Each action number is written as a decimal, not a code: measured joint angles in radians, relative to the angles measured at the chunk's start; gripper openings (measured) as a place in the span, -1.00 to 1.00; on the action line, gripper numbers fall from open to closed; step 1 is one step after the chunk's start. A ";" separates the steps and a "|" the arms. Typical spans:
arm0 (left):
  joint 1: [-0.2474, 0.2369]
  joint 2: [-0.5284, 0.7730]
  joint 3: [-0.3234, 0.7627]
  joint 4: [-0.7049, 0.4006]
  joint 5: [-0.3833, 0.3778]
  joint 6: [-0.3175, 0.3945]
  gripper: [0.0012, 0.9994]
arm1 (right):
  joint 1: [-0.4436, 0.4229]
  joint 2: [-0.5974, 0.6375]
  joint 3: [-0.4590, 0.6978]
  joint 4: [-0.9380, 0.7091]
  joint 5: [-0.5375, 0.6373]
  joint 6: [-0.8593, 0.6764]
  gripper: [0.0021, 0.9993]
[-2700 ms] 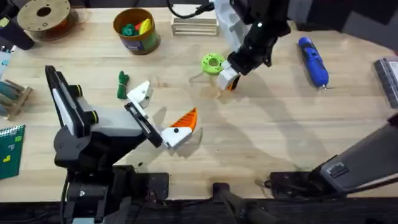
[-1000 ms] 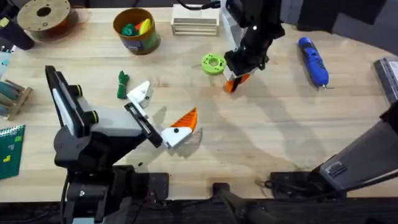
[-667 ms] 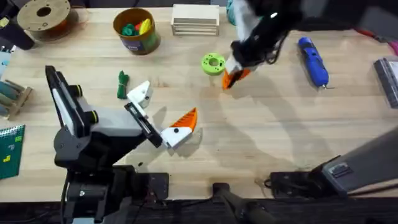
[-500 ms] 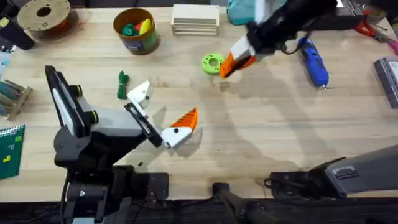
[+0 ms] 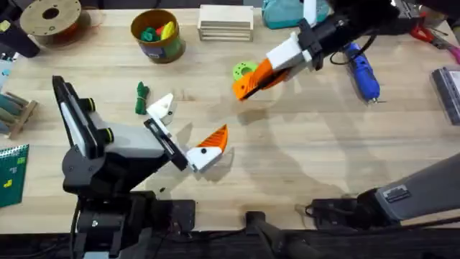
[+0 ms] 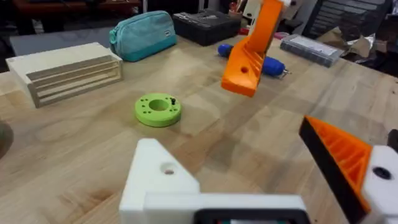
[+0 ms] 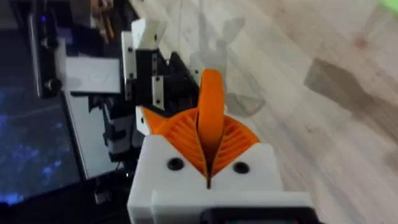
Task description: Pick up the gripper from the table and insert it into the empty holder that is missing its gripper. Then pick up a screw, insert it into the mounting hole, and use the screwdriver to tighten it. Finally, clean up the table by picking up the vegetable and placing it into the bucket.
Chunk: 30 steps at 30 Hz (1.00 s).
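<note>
Orange ribbed gripper [image 5: 249, 80] pinched in right tool [image 5: 260, 73], above table [image 5: 302, 151].

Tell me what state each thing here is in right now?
Orange gripper: lifted off the table, clamped by the right arm's jaws.
Left arm's holders: one white block bare, the other carrying its orange pad.
Screwdriver: lying on the table.
Vegetable: lying on the table, outside the bucket.
Bucket: upright, toys inside.
Green disc: flat on the table.

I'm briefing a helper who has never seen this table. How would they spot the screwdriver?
Start at the teal pouch on the table's far edge. Just right of it lies the screwdriver, a bright blue cylinder. Nothing else nearby is blue and rod-shaped.
</note>
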 joint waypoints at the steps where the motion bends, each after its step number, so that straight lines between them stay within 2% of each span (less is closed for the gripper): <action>1: 0.000 0.000 0.000 0.000 0.000 0.000 0.94 | 0.004 0.005 0.000 -0.009 -0.008 -0.026 -0.99; 8: 0.000 0.000 0.000 0.000 0.000 0.000 0.94 | 0.018 0.049 -0.022 -0.020 -0.191 -0.219 -0.99; 12: 0.000 0.000 0.000 0.000 0.000 0.000 0.94 | 0.018 0.093 -0.069 0.007 -0.289 -0.278 -0.99; 20: 0.000 0.000 0.000 0.000 0.000 0.000 0.94 | 0.018 0.198 -0.118 0.048 -0.422 -0.306 -0.99; 25: 0.000 0.000 0.000 0.000 0.000 0.000 0.94 | 0.029 0.213 -0.118 0.106 -0.462 -0.283 -0.99; 30: 0.000 0.000 0.000 0.000 0.000 0.000 0.94 | 0.079 0.265 -0.118 0.128 -0.476 -0.257 -0.99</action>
